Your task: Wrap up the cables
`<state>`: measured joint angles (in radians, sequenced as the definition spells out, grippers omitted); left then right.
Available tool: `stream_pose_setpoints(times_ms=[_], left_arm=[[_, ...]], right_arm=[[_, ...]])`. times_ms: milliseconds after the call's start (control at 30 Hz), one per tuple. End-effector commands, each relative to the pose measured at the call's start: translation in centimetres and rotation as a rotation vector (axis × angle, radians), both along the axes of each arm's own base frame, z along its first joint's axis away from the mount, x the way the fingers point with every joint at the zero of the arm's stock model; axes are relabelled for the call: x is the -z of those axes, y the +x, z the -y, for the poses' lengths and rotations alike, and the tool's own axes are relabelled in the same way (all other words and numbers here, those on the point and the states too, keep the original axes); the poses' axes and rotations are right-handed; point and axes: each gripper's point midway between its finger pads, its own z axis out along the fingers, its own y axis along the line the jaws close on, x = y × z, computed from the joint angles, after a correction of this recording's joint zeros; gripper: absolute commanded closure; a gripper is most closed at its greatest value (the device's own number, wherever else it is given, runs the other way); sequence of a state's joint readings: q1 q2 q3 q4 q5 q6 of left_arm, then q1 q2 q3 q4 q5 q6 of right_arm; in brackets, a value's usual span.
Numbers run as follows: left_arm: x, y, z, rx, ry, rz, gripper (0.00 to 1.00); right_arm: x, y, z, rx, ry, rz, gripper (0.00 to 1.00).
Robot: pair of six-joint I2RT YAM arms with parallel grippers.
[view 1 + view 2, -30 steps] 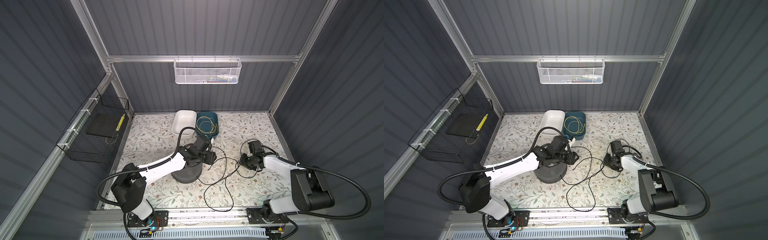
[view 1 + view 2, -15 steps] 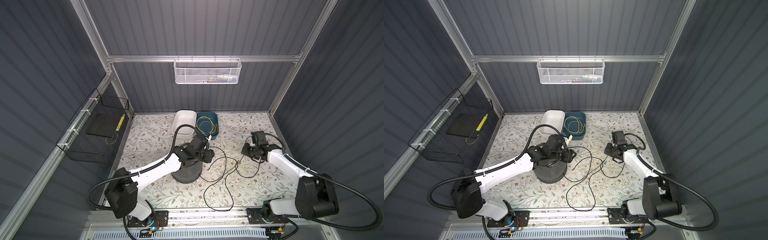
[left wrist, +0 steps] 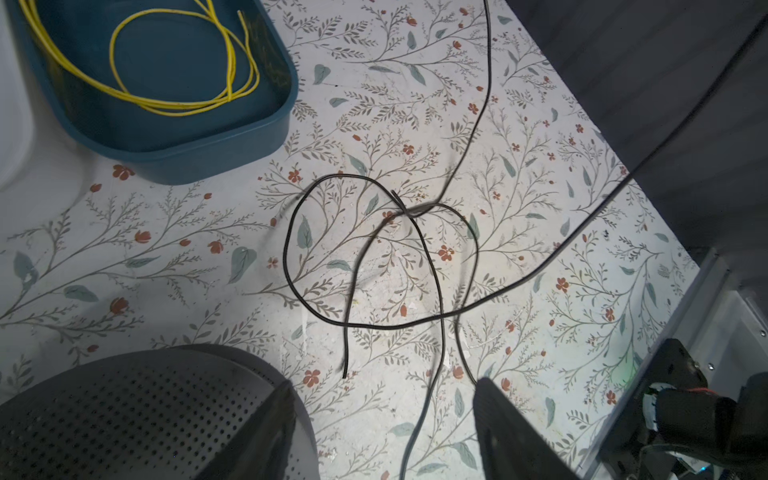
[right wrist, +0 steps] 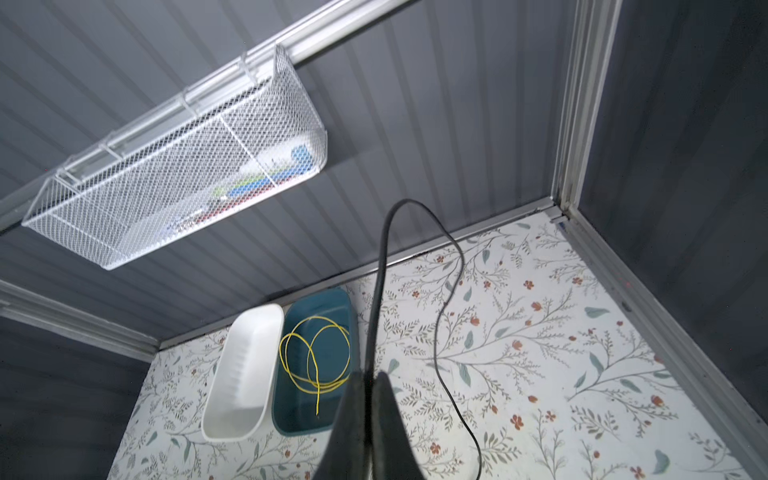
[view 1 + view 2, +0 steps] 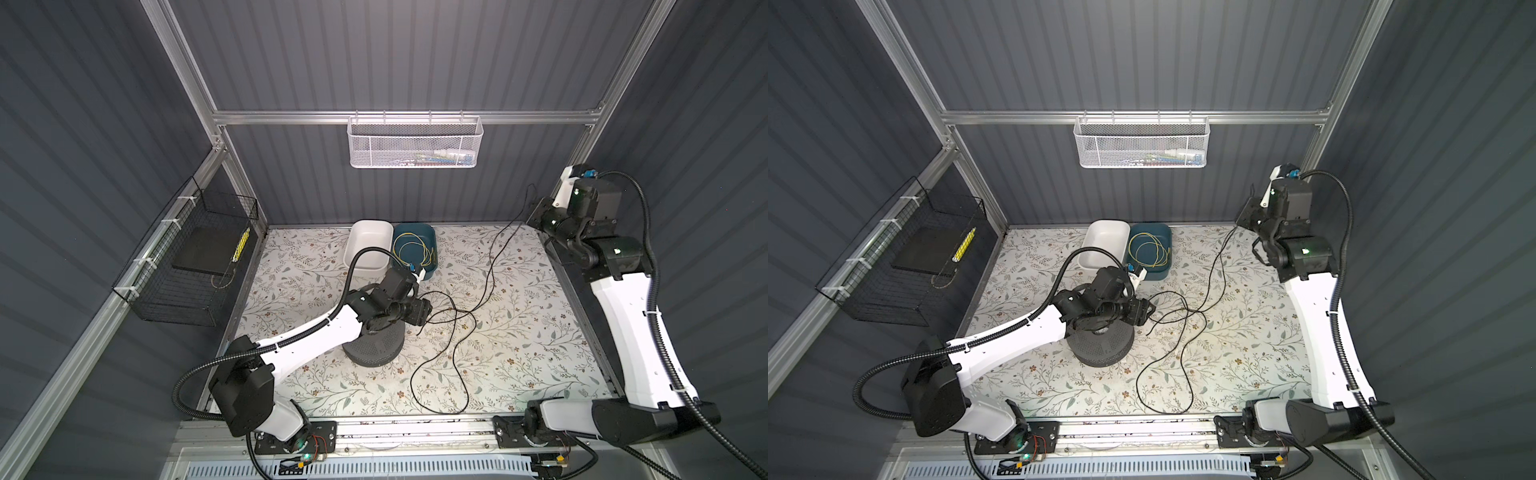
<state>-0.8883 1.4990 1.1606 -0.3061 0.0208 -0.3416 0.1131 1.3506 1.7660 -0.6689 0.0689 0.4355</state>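
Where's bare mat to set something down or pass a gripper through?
Free: back-left corner, between the white tub and the black wire basket; right side, between the cable loops and the right arm; front strip, between the perforated dome and the rail. Crowded: centre, where cable tangles beside the left gripper, and two strands rise to the right gripper.

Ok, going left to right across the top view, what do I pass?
Black wire basket on the side wall → white tub → teal tub → raised strands of the black cable → right gripper, shut on it.
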Motion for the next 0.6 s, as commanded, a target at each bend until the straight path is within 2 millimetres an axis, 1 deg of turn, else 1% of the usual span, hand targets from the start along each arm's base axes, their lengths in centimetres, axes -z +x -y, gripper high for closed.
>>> stream_pose_setpoints(times_ms=[0,67,133,200,233,267,333,367,400,433,467,533,567], left_arm=[[-3.7,-0.5,3.4,0.124,-0.136,0.073,0.2],[-4.3,-0.8,5.3,0.188,-0.177,0.115,0.14],[-4.0,-1.0,7.7,0.254,-0.187,0.174,0.1],[-2.9,-1.2,10.1,0.315,-0.169,0.208,0.06],[-2.2,-1.2,11.3,0.335,-0.15,0.231,0.02],[-1.6,-1.0,12.2,0.347,-0.138,0.252,0.01],[-0.8,-0.1,14.0,0.345,-0.142,0.285,0.01],[-0.2,0.8,14.5,0.318,-0.138,0.298,0.01],[0.2,1.7,14.9,0.289,-0.13,0.316,0.02],[1.3,2.4,15.2,0.271,-0.111,0.319,0.04],[0.9,3.3,15.8,0.249,-0.111,0.337,0.09],[2.6,3.9,16.3,0.247,-0.07,0.332,0.22],[3.2,4.1,16.2,0.24,-0.056,0.33,0.31]], right_arm=[[0.7,-0.1,0.0,-0.006,-0.019,-0.057,1.0],[0.7,-0.2,-0.3,-0.018,-0.002,-0.056,1.0],[0.7,-0.4,-0.7,-0.036,0.017,-0.053,1.0],[0.6,-0.5,-0.8,-0.041,0.025,-0.051,1.0],[0.5,-0.6,-0.9,-0.046,0.027,-0.05,1.0],[0.5,-0.7,-1.0,-0.051,0.029,-0.05,1.0],[0.1,-1.1,-1.1,-0.058,0.033,-0.043,1.0],[0.0,-1.3,-1.1,-0.059,0.036,-0.039,1.0],[-0.1,-1.6,-1.0,-0.06,0.037,-0.036,1.0],[-0.2,-1.8,-1.0,-0.061,0.036,-0.034,1.0],[-0.2,-1.9,-1.0,-0.06,0.034,-0.034,1.0],[-0.4,-2.3,-0.8,-0.055,0.027,-0.028,1.0],[-0.5,-2.4,-0.5,-0.05,0.025,-0.025,1.0]])
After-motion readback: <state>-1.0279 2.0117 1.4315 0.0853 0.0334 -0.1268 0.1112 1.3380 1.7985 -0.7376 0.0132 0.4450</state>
